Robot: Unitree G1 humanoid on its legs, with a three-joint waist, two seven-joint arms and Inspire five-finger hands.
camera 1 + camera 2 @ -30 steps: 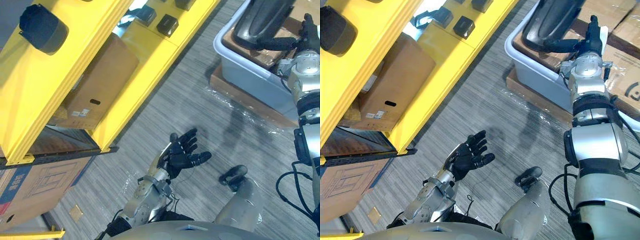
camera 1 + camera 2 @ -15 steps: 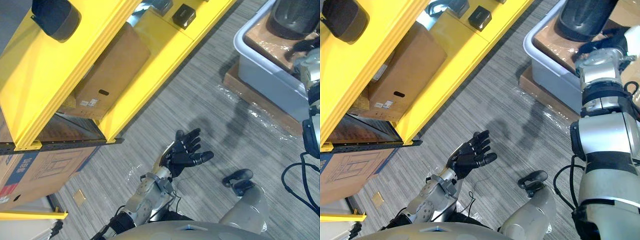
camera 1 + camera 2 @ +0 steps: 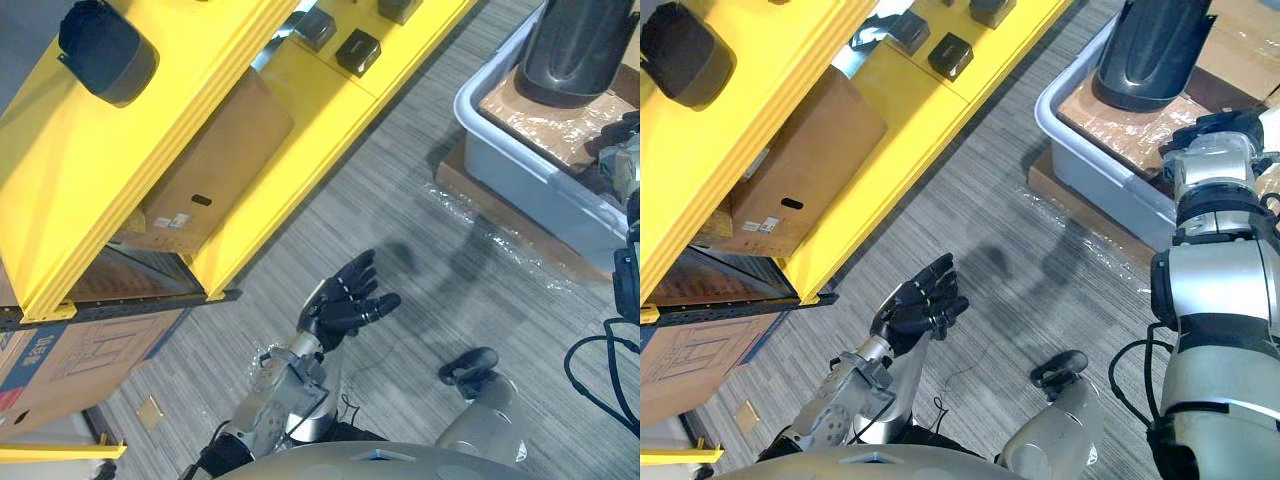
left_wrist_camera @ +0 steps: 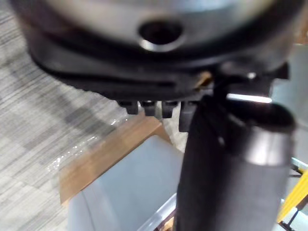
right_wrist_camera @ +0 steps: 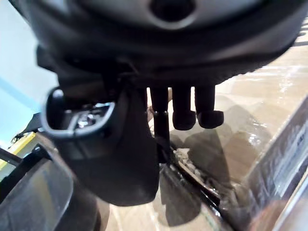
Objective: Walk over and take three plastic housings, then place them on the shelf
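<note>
We find the tub (image 3: 497, 128) right of the shelf (image 3: 300, 95) (a housing (image 3: 578, 45) stands in it), a cardboard box (image 3: 215, 160) under the shelf, and small housings (image 3: 358, 50) on it.

A yellow shelf (image 3: 200, 110) runs along the left side. On its upper tier rests a rounded dark housing (image 3: 105, 52), and further along, on a lower yellow level, sit three small black parts (image 3: 359, 50), near each other but apart. A plain cardboard box (image 3: 215, 160) stands on the tier beneath, with a printed carton (image 3: 70, 355) lower down. On the grey striped floor (image 3: 400, 260) lies a film-wrapped brown board (image 3: 490, 215) carrying a grey tub (image 3: 520, 140), in which a tall dark housing (image 3: 578, 45) stands upright on wrapped cardboard.
</note>
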